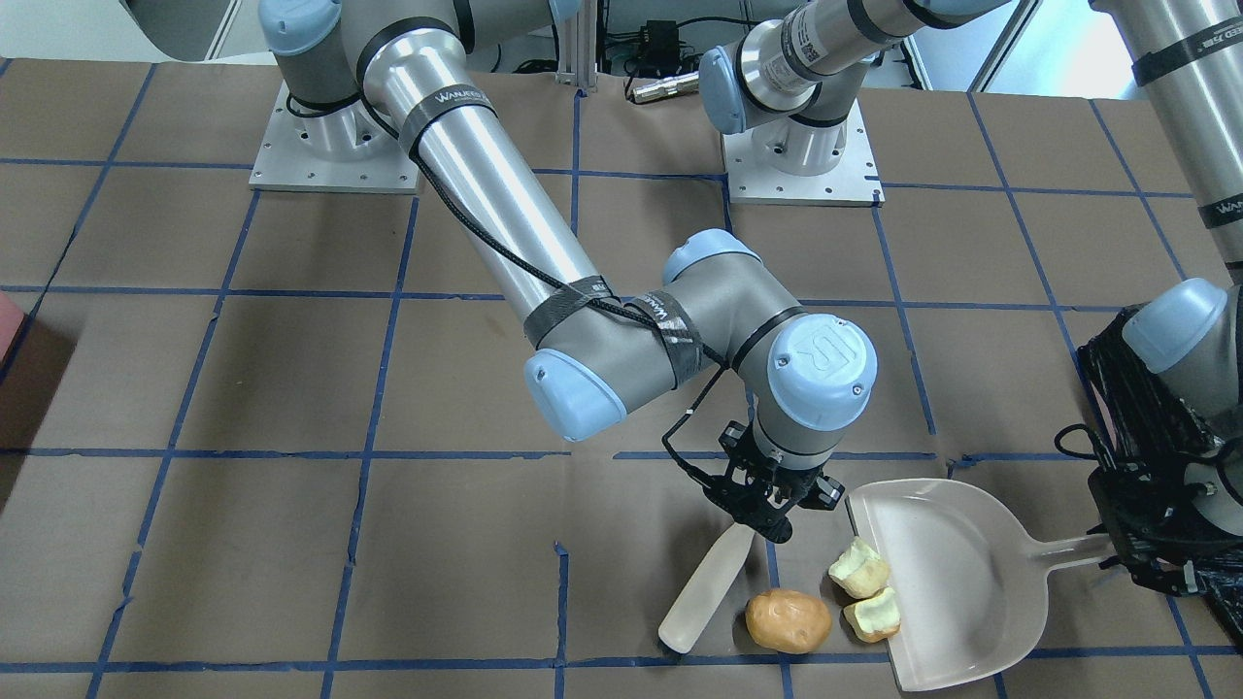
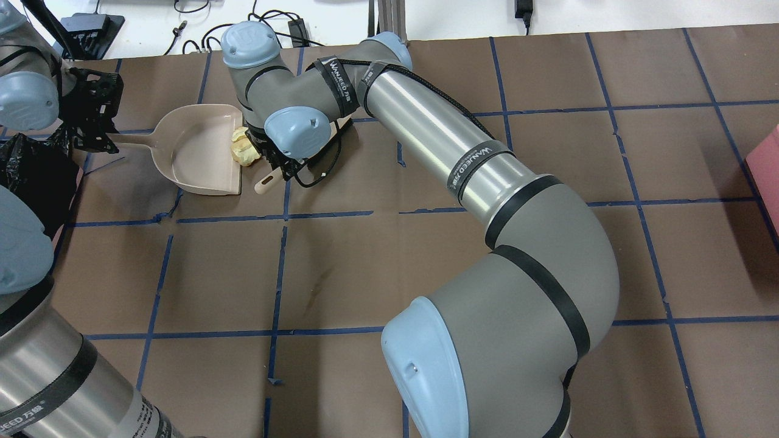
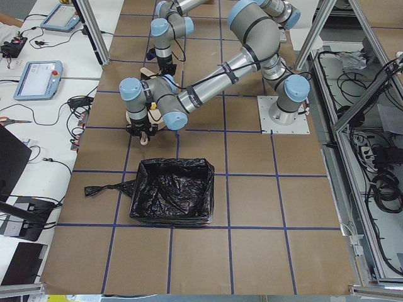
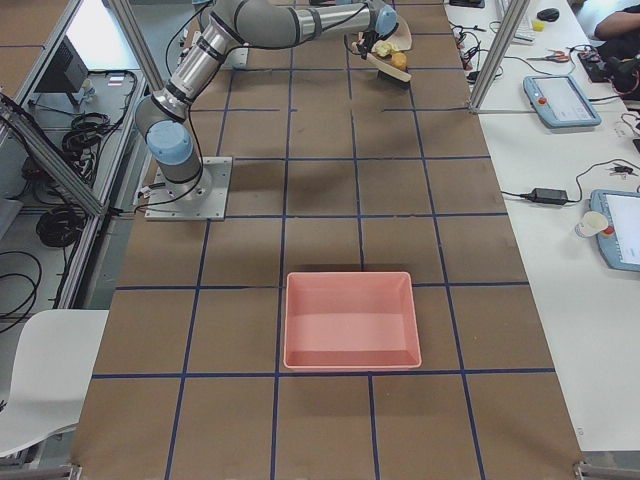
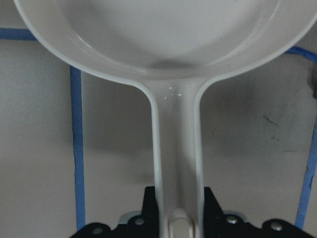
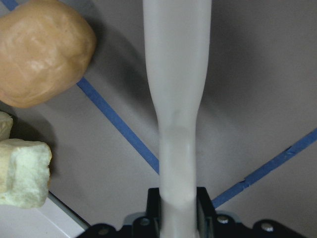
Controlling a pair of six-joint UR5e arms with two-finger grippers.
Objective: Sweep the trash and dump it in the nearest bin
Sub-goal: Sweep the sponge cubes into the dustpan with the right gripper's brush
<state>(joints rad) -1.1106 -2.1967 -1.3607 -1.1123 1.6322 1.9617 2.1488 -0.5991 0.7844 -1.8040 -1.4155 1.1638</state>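
Trash: rounded orange-brown potato-like lump (image 1: 789, 620) on tabletop (image 1: 291, 388) just beside beige plastic dustpan (image 1: 957, 592) lip; two pale yellow chunks (image 1: 860, 570) at lip | right fingers (image 6: 152, 206) clamp pale plastic sweeper (image 1: 707, 589) handle; left fingers (image 5: 150, 206) clamp dustpan handle | judged light, firm, roll-prone: push broadside, no pinching

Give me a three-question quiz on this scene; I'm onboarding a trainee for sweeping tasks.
1. True or false: the orange-brown lump lies on the table, outside the dustpan.
2. What does the right gripper hold?
3. What grips the dustpan's handle? A. the right gripper B. the left gripper C. nothing

Key: 1 true; 2 the pale sweeping tool; 3 B.
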